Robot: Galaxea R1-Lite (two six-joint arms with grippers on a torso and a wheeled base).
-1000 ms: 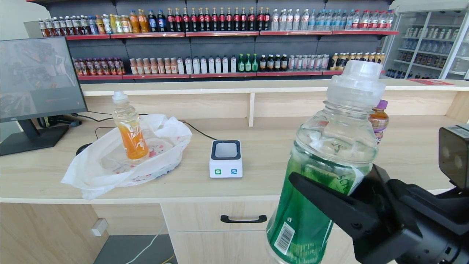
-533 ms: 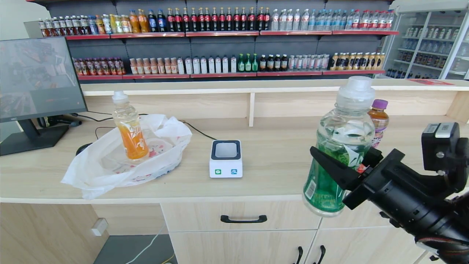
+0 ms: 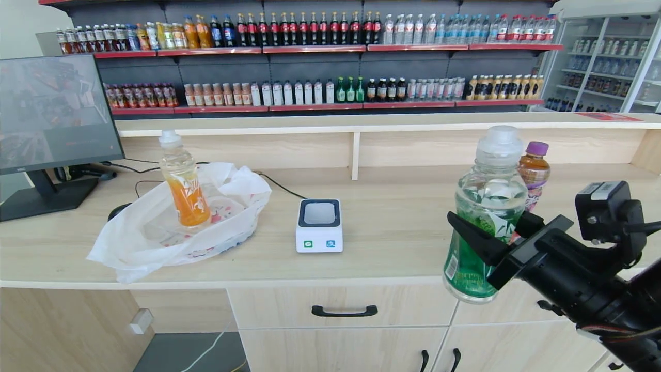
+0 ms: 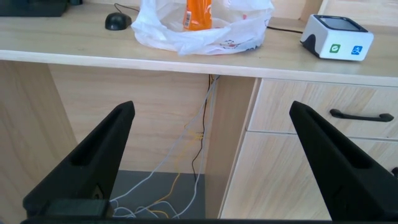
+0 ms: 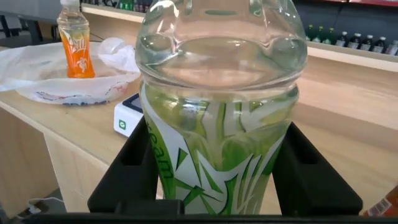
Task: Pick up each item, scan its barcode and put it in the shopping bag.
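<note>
One green bottle (image 3: 488, 206), now lower, farther out

Looks out past the wide-spread left gripper (image 4: 211, 112) at the table (image 4: 93, 53) front. Finds on it the shopping bag (image 4: 214, 37) with an orange bottle (image 4: 199, 14) standing inside, a mouse (image 4: 117, 21) at its nine o'clock and the scanner (image 4: 337, 37) at its three o'clock. Shows a drawer handle (image 4: 363, 115) at six o'clock of the scanner, and cables (image 4: 198, 134) hanging under the table.

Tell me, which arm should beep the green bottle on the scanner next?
The right arm. The right gripper holds the green bottle upright, to the right of the scanner. The left gripper is open, empty, and low in front of the counter.
</note>
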